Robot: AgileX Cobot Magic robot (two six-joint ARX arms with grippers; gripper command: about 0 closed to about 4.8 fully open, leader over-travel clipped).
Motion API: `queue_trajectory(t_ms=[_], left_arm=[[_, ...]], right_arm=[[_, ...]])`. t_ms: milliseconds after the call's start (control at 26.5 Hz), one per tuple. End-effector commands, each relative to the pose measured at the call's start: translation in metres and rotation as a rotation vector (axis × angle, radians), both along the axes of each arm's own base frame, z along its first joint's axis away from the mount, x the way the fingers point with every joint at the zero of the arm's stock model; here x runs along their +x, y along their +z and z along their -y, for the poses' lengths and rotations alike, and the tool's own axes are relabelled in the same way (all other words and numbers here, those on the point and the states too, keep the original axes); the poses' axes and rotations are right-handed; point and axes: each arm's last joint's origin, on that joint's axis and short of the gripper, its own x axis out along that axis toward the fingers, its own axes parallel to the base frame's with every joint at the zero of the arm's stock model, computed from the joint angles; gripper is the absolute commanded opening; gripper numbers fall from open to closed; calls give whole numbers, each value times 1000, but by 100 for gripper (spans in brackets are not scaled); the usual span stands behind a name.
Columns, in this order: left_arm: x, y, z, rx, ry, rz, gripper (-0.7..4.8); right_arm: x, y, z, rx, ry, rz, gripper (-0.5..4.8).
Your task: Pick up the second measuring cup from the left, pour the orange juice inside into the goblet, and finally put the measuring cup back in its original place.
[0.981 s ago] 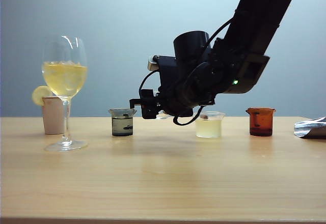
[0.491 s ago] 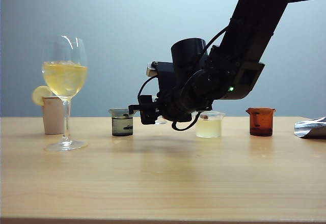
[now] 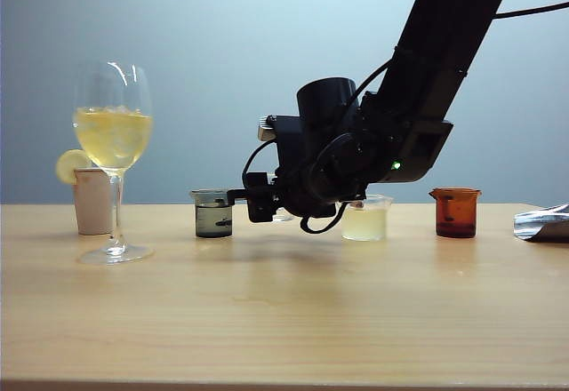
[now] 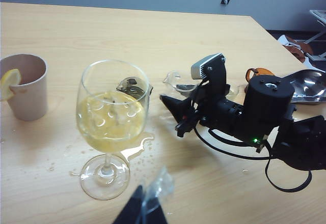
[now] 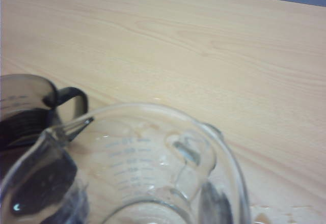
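Observation:
The goblet (image 3: 112, 133) stands at the left and holds golden orange juice (image 3: 112, 138) with ice. In the left wrist view the goblet (image 4: 113, 117) is close in front of my left gripper (image 4: 145, 210), whose dark fingers lie together, shut on nothing. My right gripper (image 3: 256, 203) is shut on the clear measuring cup (image 3: 283, 217), held low at the table between the smoky beaker (image 3: 213, 214) and the pale cup (image 3: 365, 219). In the right wrist view the measuring cup (image 5: 153, 158) looks empty and sits upright between the jaws of my right gripper (image 5: 132, 201). I cannot tell whether it touches the table.
A paper cup (image 3: 92, 199) with a lemon slice stands behind the goblet. An amber cup (image 3: 456, 212) and crumpled foil (image 3: 542, 224) are at the right. Droplets lie on the wood around the goblet's foot (image 4: 104, 175). The smoky beaker (image 5: 25, 114) is right beside the held cup.
My right arm has come down, lowering the measuring cup to table height between the smoky beaker and the pale cup. The left arm has not moved.

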Motion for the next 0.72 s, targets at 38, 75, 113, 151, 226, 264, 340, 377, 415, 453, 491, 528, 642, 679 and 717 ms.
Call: queue_trajectory(t_ms=[38, 75, 113, 151, 226, 264, 340, 377, 415, 453, 491, 528, 642, 679, 717], left_arm=[[-1, 3, 0, -6, -5, 13, -5], [-1, 3, 0, -6, -5, 13, -5], [-1, 3, 0, -6, -5, 13, -5], [-1, 3, 0, -6, -5, 13, -5], [-1, 3, 0, -6, -5, 13, -5], [-1, 3, 0, -6, -5, 13, -5], [-1, 3, 0, -6, -5, 13, -5], [-1, 3, 0, -6, -5, 13, -5], [-1, 3, 0, -6, -5, 13, -5], [-1, 3, 0, -6, -5, 13, -5], [-1, 3, 0, -6, -5, 13, -5], [-1, 3, 0, -6, -5, 13, -5], [-1, 3, 0, -6, -5, 12, -5], [-1, 3, 0, -6, -5, 12, -5], [-1, 3, 0, -6, -5, 12, -5]], right_arm=[[1, 5, 0, 10, -7, 11, -1], [1, 4, 1, 9, -8, 10, -1], [1, 4, 1, 10, -8, 9, -1], [1, 4, 1, 9, -7, 9, -1], [1, 4, 1, 10, -7, 10, -1], [1, 4, 1, 9, -7, 9, -1], [1, 4, 1, 9, -7, 9, -1], [1, 4, 1, 9, -8, 9, -1], [2, 4, 1, 9, -9, 9, -1], [2, 4, 2, 9, -10, 10, -1], [2, 4, 2, 9, -11, 10, -1], [3, 4, 3, 10, -13, 10, -1], [3, 4, 3, 10, -11, 9, -1], [3, 4, 3, 10, -11, 9, -1], [3, 4, 3, 10, -11, 9, -1]])
